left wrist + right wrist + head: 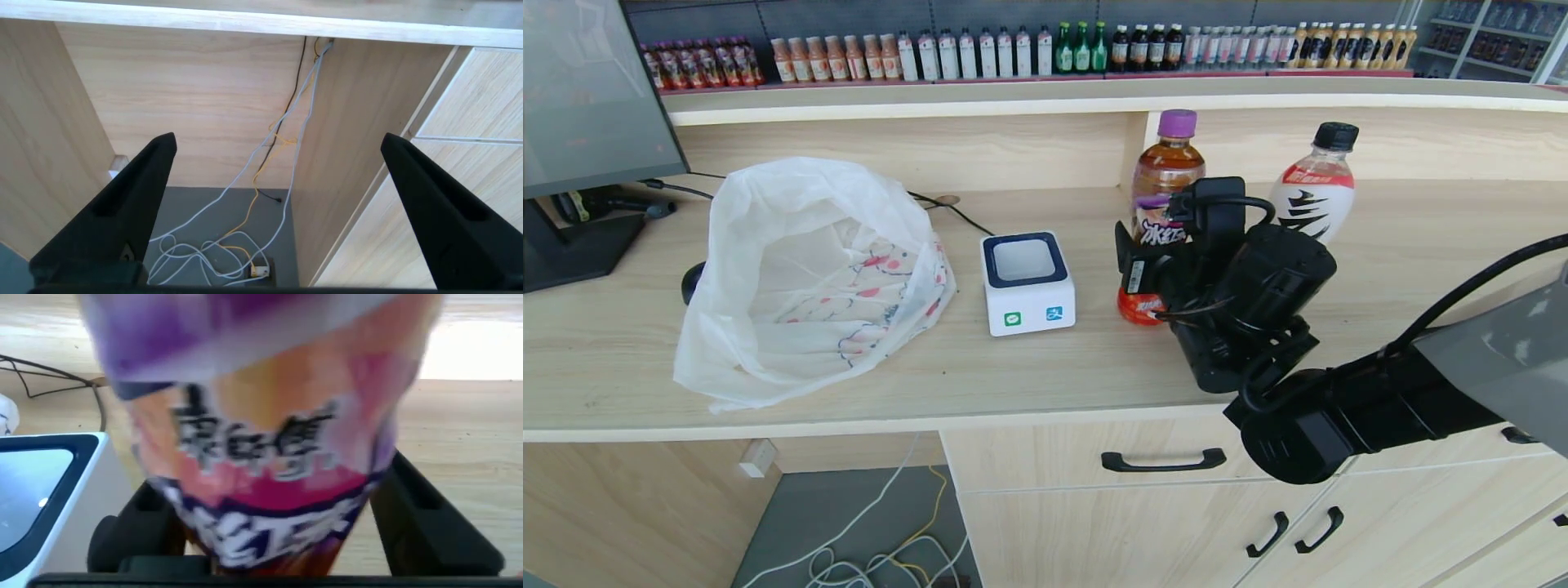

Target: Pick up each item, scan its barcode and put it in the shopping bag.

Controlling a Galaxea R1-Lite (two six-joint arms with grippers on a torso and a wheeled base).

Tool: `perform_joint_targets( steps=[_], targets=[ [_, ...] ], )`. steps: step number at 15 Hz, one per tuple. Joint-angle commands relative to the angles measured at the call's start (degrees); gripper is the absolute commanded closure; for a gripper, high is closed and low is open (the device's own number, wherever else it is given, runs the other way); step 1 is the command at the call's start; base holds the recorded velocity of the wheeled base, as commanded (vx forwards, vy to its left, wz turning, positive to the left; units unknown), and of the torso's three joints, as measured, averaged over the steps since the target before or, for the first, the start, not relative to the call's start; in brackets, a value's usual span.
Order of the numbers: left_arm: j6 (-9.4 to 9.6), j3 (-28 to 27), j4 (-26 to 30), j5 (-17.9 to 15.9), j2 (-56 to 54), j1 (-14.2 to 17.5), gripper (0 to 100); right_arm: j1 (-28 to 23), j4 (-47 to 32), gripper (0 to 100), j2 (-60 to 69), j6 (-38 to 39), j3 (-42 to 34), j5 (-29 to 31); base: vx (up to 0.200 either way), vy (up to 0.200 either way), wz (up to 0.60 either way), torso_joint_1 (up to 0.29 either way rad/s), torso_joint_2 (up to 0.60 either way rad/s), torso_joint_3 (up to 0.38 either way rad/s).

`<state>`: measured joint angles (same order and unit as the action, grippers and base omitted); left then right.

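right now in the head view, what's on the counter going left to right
monitor → white plastic shopping bag → barcode scanner → purple-capped tea bottle → black-capped drink bottle

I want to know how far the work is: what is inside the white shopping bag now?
The shopping bag lies open on the counter. Inside I see only its own wall with red-spotted print, and no item is visible. Its crumpled front edge hides the bottom.
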<state>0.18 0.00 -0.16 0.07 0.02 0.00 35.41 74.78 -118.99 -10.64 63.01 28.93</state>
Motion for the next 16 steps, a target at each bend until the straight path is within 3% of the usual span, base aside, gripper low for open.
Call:
perform_joint_targets(
  steps=[1,16],
  targets=[
    [-0.01,0.0,-0.02,0.01,-0.02,0.0,0,0.01,0.02,100,-0.01,0.1,1.23,0.08,0.0,0.0,0.0,0.0,0.0,0.0],
    [-0.01,0.0,-0.02,0.01,-0.02,0.0,0,0.18,0.11,100,2.27,1.06,1.06,-0.98,0.0,0.0,0.0,0.0,0.0,0.0]
  ],
)
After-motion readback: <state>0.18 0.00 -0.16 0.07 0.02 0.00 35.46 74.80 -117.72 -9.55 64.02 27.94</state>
